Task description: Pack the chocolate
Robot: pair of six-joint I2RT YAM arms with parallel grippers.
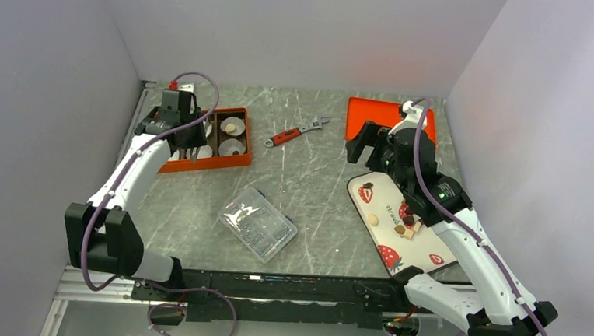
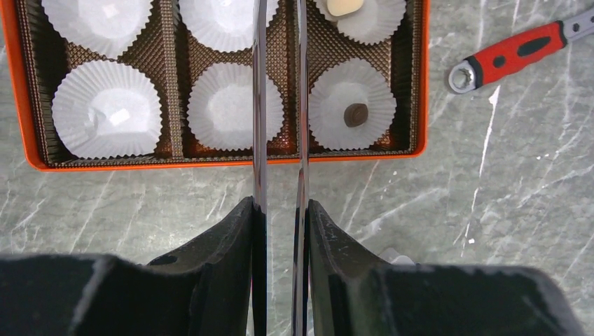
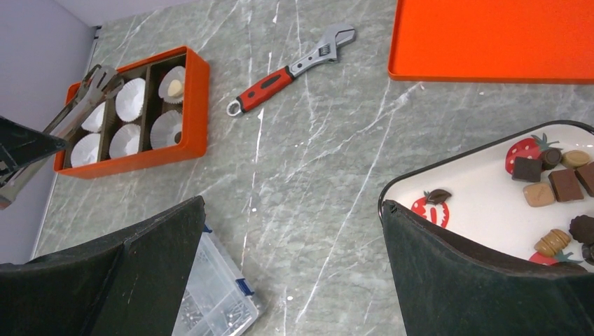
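Note:
Several chocolate pieces [image 3: 553, 183], dark brown and tan, lie on a white strawberry-print tray [image 3: 476, 189]; in the top view they [image 1: 407, 229] sit beside my right arm. The orange box [image 2: 210, 164] holds white paper cups; one has a dark piece [image 2: 356, 114], one a cream piece [image 2: 344, 7]. My left gripper [image 2: 280, 206] is shut on metal tongs [image 2: 260, 105], whose blades reach over the box's middle column with nothing between them. My right gripper [image 3: 291, 203] is wide open and empty, above the table left of the tray.
A red-handled wrench [image 1: 296, 131] lies at the back middle. An orange lid [image 1: 367, 114] lies at the back right. A clear plastic parts box [image 1: 258, 222] sits near the front middle. Grey walls close in left, right and back.

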